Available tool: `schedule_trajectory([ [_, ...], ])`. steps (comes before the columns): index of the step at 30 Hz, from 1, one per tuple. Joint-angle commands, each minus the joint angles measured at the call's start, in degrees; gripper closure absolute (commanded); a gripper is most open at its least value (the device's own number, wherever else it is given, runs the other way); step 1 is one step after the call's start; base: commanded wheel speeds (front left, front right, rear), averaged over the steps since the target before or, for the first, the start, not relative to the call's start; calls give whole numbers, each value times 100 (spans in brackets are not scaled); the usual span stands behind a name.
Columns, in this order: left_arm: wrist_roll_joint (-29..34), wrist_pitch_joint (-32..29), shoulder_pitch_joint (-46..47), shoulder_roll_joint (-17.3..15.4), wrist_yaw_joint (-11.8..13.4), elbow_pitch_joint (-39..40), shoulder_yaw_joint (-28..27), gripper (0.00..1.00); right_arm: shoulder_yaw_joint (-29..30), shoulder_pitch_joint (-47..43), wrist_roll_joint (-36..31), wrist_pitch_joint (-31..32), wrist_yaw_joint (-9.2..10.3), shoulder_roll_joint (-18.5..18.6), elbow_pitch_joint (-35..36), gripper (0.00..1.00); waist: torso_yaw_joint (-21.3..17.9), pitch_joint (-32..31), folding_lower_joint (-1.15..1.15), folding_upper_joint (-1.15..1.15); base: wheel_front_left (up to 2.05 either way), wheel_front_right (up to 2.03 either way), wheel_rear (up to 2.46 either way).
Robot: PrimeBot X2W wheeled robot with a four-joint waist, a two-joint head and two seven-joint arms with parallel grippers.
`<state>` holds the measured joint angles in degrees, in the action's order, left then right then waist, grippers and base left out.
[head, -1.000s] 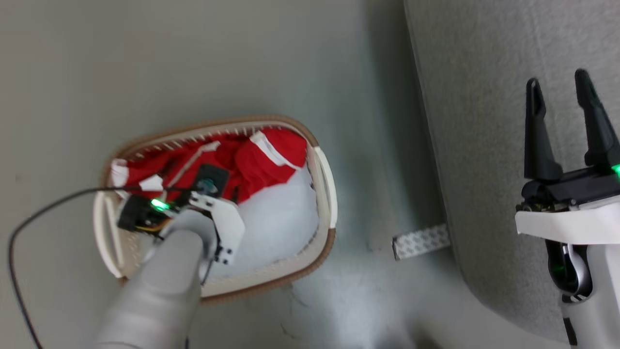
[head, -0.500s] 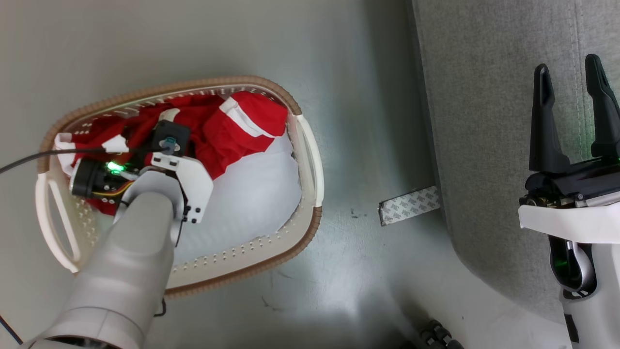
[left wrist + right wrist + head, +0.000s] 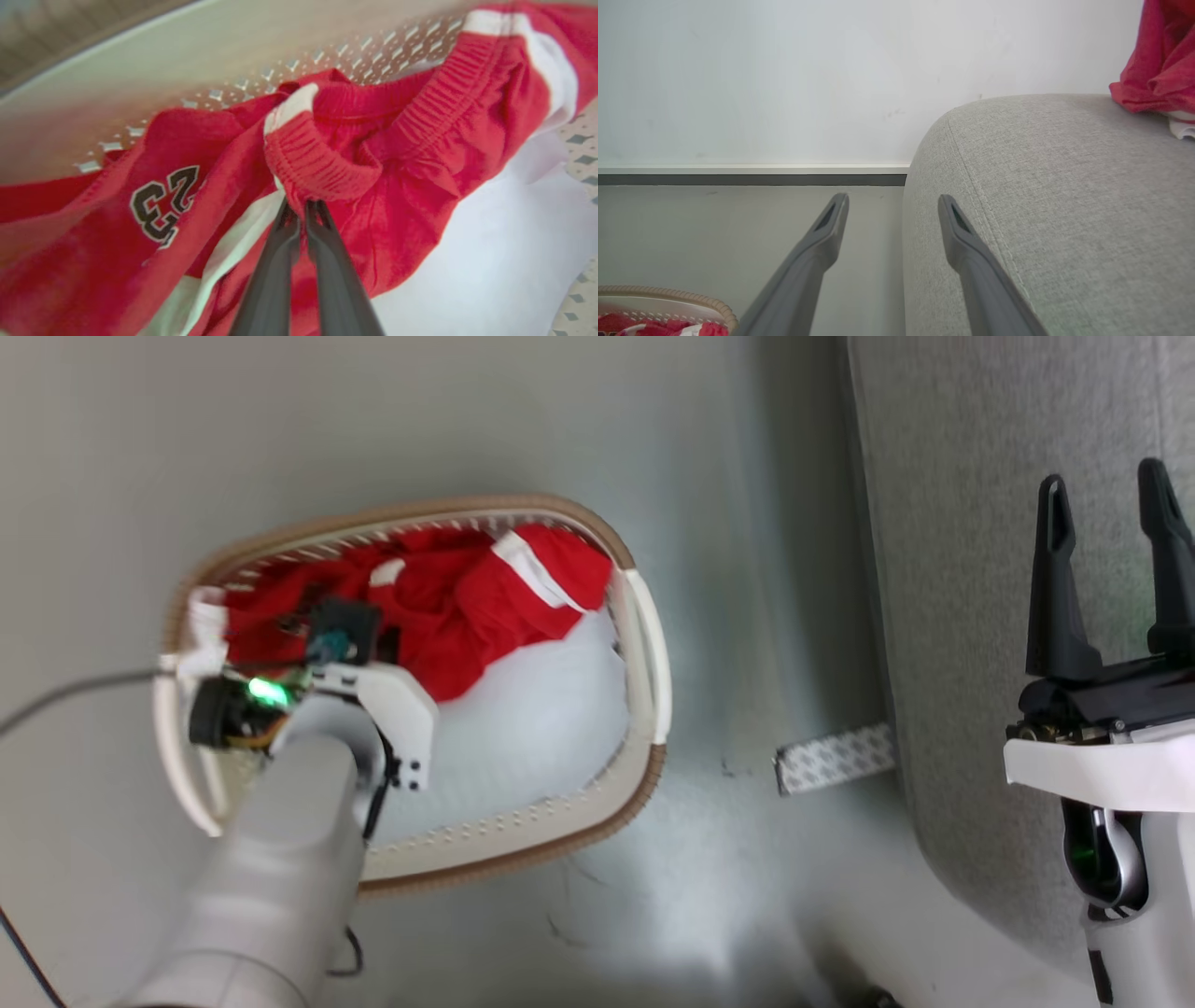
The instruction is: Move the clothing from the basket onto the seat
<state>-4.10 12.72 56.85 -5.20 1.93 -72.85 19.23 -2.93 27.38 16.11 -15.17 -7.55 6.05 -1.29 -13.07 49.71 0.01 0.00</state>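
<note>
- L gripper pinched tight on the clothing at its ribbed waistband, down in the basket.
- R gripper wide, empty, over the seat.
- Seat's to the robot's right of the basket, so you'd lift w/ L arm, then swing right.

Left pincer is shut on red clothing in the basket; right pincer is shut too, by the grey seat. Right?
No: the right pincer stands open by the seat, as the right wrist view shows. The left pincer is shut on the clothing in the basket.

Pale grey forearm, white wrist bracket, green light, black end effector fingers
</note>
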Motion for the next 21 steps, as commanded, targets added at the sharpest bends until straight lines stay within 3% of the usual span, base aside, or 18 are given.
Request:
schedule_trajectory([
  [1, -75, 79, -126, 23, -35, 29, -31, 100, 24, -83, -44, 3, 12, 28, -33, 0, 206, -302, -1, 0, 0, 0, 0],
  [12, -688, 244, -1369, 206, -520, 1074, -197, 100, -177, -598, 58, 3, 12, 115, -505, 0, 756, -2269, -1, 0, 0, 0, 0],
  [21, -869, 215, -2221, 217, -576, 2190, -76, 100, -485, -1304, 148, 3, 12, 104, -955, 0, 883, -3807, -1, 0, 0, 0, 0],
])
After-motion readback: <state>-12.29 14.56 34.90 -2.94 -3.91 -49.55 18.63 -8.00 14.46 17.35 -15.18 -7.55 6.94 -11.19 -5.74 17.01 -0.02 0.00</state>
